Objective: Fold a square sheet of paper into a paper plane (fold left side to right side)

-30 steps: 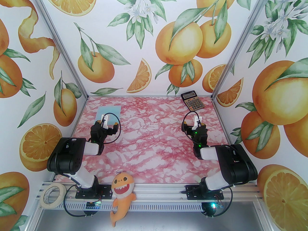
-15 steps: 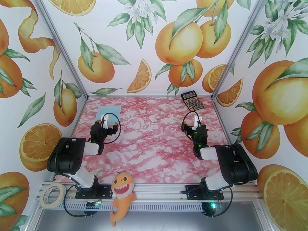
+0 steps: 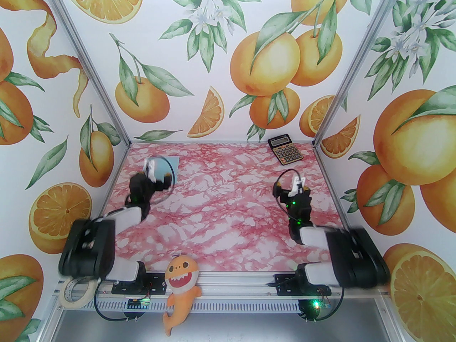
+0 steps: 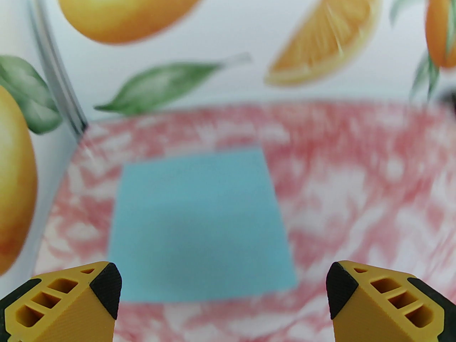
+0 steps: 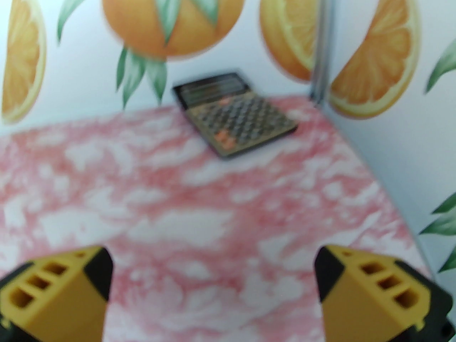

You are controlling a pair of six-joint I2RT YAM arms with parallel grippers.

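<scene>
**Finding 1, bench.** The pink-and-white marbled bench (image 3: 228,208) is as it was half a second ago. Nothing resting on it has shifted.

**Finding 2, arms.** Both arms have left their rest pose and appear blurred by motion in the top view.
- The black-and-white left arm (image 3: 89,251) has swung its shoulder outward and reached toward the far-left corner.
- The black-and-white right arm (image 3: 356,258) has moved slightly to the right, and its wrist is turned toward the far-right corner.

**Finding 3, bystander item.** The black-and-gold calculator (image 3: 285,150) lies in the far-right corner, unmoved. It is ahead of the right wrist and well apart from it.

**Finding 4, task item.** The thin pale light-blue square sheet of paper (image 4: 199,223) lies flat and unfolded at the far left of the bench. It is in the same spot as before, and no crease is visible. In the top view the left wrist now overlaps the sheet's near-left part.

**Finding 5, fingers.**
- The yellow left fingers (image 4: 71,305) are spread wide with nothing between them. The sheet lies ahead of them and below, and the frames show no contact.
- The yellow right fingers (image 5: 374,287) are also spread wide and empty, over bare bench.

**Assessment.** The approach has only just begun, and 0 folds are done. The left arm appears to be going for the sheet's left edge, to carry it over to the right. Lifting an edge of thin paper lying flat will probably be the difficult part. The right arm is not yet placed to pin the sheet.
</scene>
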